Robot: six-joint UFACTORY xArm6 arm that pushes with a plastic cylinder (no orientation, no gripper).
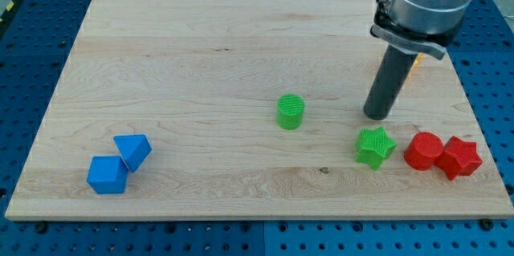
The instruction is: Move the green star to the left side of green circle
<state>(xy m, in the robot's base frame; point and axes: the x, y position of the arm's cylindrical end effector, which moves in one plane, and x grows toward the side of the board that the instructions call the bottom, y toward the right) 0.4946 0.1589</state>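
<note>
Ridges show on your green plastic star (375, 145), flat on the wooden board (201, 47), right of green cylinder circle (290, 111). My tip (375, 116), a bare rod with nothing to spread or pinch, sits just above the star.

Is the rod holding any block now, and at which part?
Nothing is held. My tip stands free, just above the green star block in the view, not touching it.

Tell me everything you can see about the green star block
The green star is a small, chunky block with short blunt points and a matte, ridged, plastic-looking surface. It lies flat on the wooden board, near the view's bottom right. Nothing touches it: my tip stands just above it in the view, the green circle lies to its left, and the red blocks sit to its right.
</note>
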